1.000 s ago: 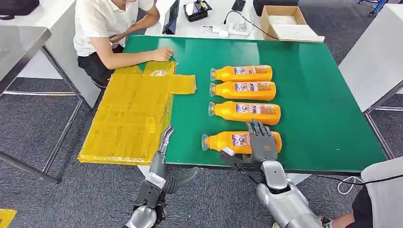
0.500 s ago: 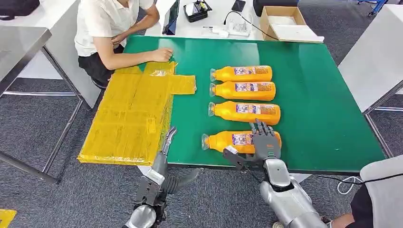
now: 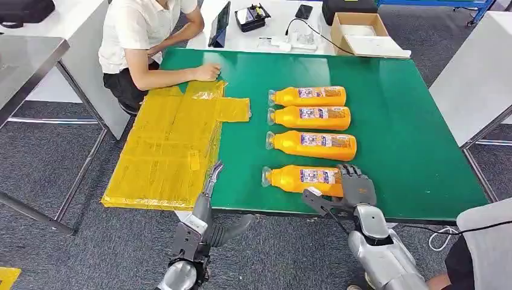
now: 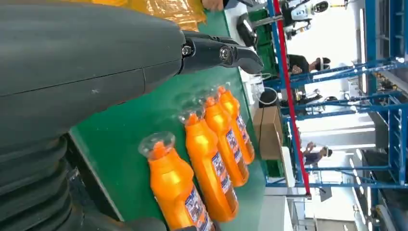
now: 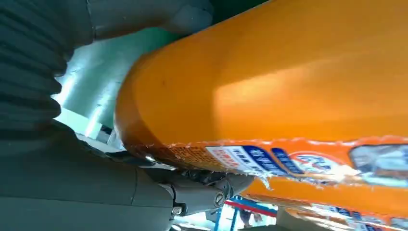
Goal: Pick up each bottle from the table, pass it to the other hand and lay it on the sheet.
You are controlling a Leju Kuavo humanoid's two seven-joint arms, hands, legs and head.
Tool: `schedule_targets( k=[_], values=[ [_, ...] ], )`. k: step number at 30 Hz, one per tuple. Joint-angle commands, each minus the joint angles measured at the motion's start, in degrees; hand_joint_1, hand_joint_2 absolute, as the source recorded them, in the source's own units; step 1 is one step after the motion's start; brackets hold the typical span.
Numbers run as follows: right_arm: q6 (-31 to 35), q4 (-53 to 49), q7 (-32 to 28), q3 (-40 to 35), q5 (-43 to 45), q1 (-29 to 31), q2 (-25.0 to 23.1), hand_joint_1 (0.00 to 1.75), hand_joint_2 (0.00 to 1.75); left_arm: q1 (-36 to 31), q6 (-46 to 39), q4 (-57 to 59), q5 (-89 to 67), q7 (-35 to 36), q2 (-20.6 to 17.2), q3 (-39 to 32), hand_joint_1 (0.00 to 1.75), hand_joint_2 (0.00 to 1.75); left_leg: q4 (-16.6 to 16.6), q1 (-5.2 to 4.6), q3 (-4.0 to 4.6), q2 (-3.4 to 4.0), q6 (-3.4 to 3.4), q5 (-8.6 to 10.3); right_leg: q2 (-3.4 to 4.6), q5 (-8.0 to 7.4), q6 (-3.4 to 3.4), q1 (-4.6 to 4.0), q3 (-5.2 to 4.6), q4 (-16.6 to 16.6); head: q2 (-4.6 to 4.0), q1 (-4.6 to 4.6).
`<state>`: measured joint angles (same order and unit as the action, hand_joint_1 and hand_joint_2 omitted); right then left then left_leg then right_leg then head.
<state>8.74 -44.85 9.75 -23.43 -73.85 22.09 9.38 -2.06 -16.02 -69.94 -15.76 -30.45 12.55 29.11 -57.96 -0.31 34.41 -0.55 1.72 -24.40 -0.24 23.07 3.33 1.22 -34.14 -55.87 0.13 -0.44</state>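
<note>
Four orange bottles lie side by side on the green table (image 3: 410, 121), caps toward the yellow sheet (image 3: 169, 145). The nearest bottle (image 3: 299, 179) has my right hand (image 3: 353, 187) over its base end, fingers lying across the top and the thumb (image 3: 314, 198) along its near side. Up close, that bottle (image 5: 288, 86) sits between the thumb and the fingers (image 5: 211, 187) and still rests on the table. My left hand (image 3: 205, 205) stands at the table's near edge beside the sheet, fingers straight and holding nothing. The left wrist view shows the row of bottles (image 4: 175, 185).
A person sits at the far left corner with a hand (image 3: 208, 71) on the sheet. A cardboard box (image 3: 356, 27) and small devices stand on the white table behind. Another person's sleeve (image 3: 486, 235) is at the near right.
My right hand has slid along the nearest bottle from its label toward its base end. The left hand has stayed put. The view has shifted slightly.
</note>
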Motion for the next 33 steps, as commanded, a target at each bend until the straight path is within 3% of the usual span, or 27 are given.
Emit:
schedule_targets(
  k=[1,6,9,12,14,16,19,20,23,27,33],
  values=[
    [1.4,16.7,-3.4,6.1,3.0,0.1,0.4,1.75,1.75,-2.6,1.2,3.0,1.9,-0.7,-1.0,1.3,0.0,1.75,0.1,0.09,-0.1,-0.27,-0.08,0.05,-0.29,0.01,-0.12,-0.1,0.23,0.2,0.0,0.0],
    [0.7,18.4,-5.0,7.1,4.2,0.5,-0.4,1.75,1.75,-2.8,1.3,3.5,2.5,-0.8,-1.1,1.7,0.0,1.75,0.1,0.11,-0.24,-0.21,-0.04,-0.01,-0.24,0.02,-0.12,-0.12,0.42,0.3,0.0,0.02],
    [1.7,18.8,-9.2,7.6,5.8,0.1,-0.4,1.75,1.75,-3.0,1.0,3.6,3.0,-1.1,-1.6,2.1,0.0,1.75,0.2,0.16,-0.29,-0.29,0.0,-0.03,-0.34,0.02,-0.18,-0.16,0.52,0.5,0.0,0.02],
    [3.1,17.0,-18.5,10.4,12.7,-1.3,-1.5,1.75,1.75,-2.7,0.7,2.7,3.9,-1.7,-2.1,2.2,0.0,1.75,0.2,0.15,-0.44,-0.29,0.05,-0.07,-0.33,0.09,-0.2,-0.16,0.68,0.5,0.0,0.02],
    [-0.8,13.8,-26.4,13.5,21.3,-3.3,-2.7,1.75,1.75,-2.3,0.9,2.2,5.9,-2.2,-2.1,1.5,0.0,1.75,0.2,0.16,-0.55,-0.21,0.07,-0.12,-0.25,0.09,-0.2,-0.16,0.78,0.6,0.0,0.04],
    [-0.3,9.3,-29.2,14.3,25.7,-5.5,-3.6,1.75,1.75,-1.4,5.3,1.2,12.9,-0.6,-1.5,-0.5,0.0,1.75,0.1,0.12,-0.61,-0.09,0.12,-0.2,-0.14,0.12,-0.13,-0.12,0.81,0.5,0.0,0.02],
    [0.0,3.0,-29.1,12.5,28.0,-7.9,-3.8,1.75,1.75,-0.9,6.9,-0.3,16.8,0.4,-2.0,-1.4,0.0,1.75,0.1,0.13,-0.53,0.14,0.11,-0.27,0.06,-0.03,0.01,-0.14,0.91,0.5,0.0,0.04],
    [0.0,3.0,-29.1,12.5,28.0,-7.9,-3.8,1.75,1.75,-0.9,6.9,-0.3,16.8,0.4,-2.0,-1.4,0.0,1.75,0.2,0.16,-0.61,0.23,0.03,-0.35,0.09,0.02,-0.08,-0.18,1.35,0.5,0.0,0.04],
    [-0.1,3.0,-29.1,12.5,28.0,-7.9,-3.5,1.75,1.75,-0.8,6.9,-0.3,16.8,0.4,-1.9,-1.3,0.0,1.75,0.1,0.16,-0.57,0.33,-0.01,-0.36,0.16,-0.04,-0.15,-0.2,1.24,0.4,0.0,-0.02],
    [-2.2,-7.1,-35.1,10.5,37.0,-12.3,-3.8,1.75,1.75,0.0,8.0,-0.9,25.0,2.7,-1.5,-3.0,0.0,1.75,0.1,0.29,-0.5,0.37,0.02,-0.37,0.21,-0.01,-0.16,-0.31,1.14,0.4,0.0,0.04],
    [-3.6,-17.7,-36.1,7.5,42.4,-17.0,-4.4,1.75,1.75,0.5,9.1,-0.7,31.7,5.4,-1.6,-4.1,0.0,1.75,0.1,0.27,-0.3,0.38,0.03,-0.39,0.25,0.02,-0.13,-0.28,1.0,0.4,0.0,0.02]
  ],
)
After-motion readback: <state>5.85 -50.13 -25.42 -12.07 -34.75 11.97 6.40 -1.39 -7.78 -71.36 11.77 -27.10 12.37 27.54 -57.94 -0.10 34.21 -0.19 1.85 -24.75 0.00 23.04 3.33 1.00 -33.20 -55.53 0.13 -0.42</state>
